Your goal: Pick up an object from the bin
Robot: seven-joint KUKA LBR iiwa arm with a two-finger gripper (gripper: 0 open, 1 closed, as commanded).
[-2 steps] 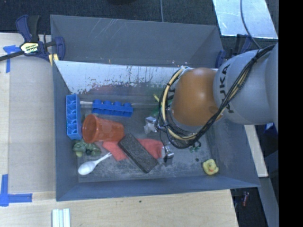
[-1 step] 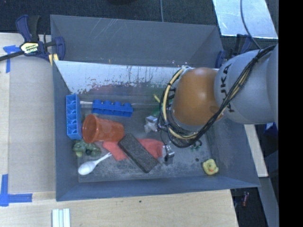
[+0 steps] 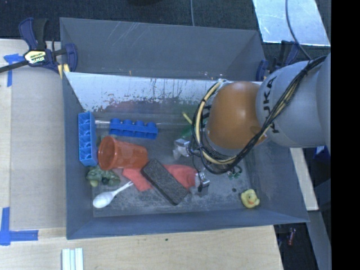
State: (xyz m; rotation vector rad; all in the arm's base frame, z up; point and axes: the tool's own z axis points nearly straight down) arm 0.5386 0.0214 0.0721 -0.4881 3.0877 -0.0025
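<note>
End effector [image 3: 200,183] is low in the bin [image 3: 169,55], front centre, at a flat red piece [image 3: 181,174] beside a rough dark block [image 3: 164,182]; its opening state cannot be determined. An orange cup [image 3: 120,153] lies left.

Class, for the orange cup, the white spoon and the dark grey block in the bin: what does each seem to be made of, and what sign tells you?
Orange cup: likely plastic, smooth, even colour, soft sheen.
White spoon: probably plastic, glossy, one even white.
Dark grey block: perhaps foam or felt, matt and speckled; the look leaves it open.
</note>
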